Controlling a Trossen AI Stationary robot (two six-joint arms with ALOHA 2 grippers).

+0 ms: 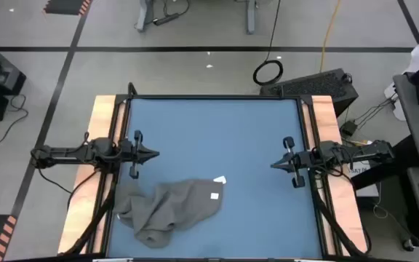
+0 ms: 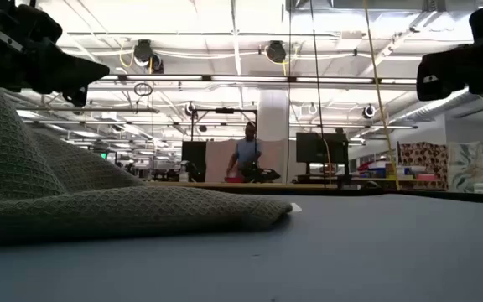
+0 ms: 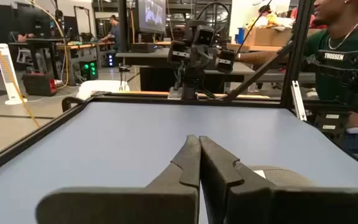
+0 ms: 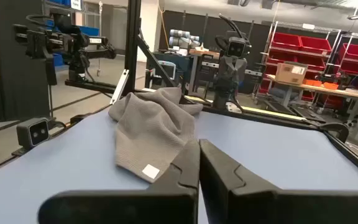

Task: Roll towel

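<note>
The grey-brown towel (image 1: pixel 169 209) lies crumpled in a heap on the blue tabletop near the front left, with a small white tag (image 1: pixel 214 195) on its right part. It also shows in the right wrist view (image 4: pixel 154 127) and the low view (image 2: pixel 99 205). My left gripper (image 1: pixel 153 153) hovers shut above the table's left side, just beyond the towel's far edge. My right gripper (image 1: pixel 273 165) hovers shut at the table's right side, well clear of the towel. Both are empty.
A small white label sticks out from the towel's far right corner. Wooden side rails (image 1: pixel 104 124) flank the blue top. A person (image 3: pixel 340 56) stands past the table's right side. The far half of the table (image 1: pixel 217 124) is bare.
</note>
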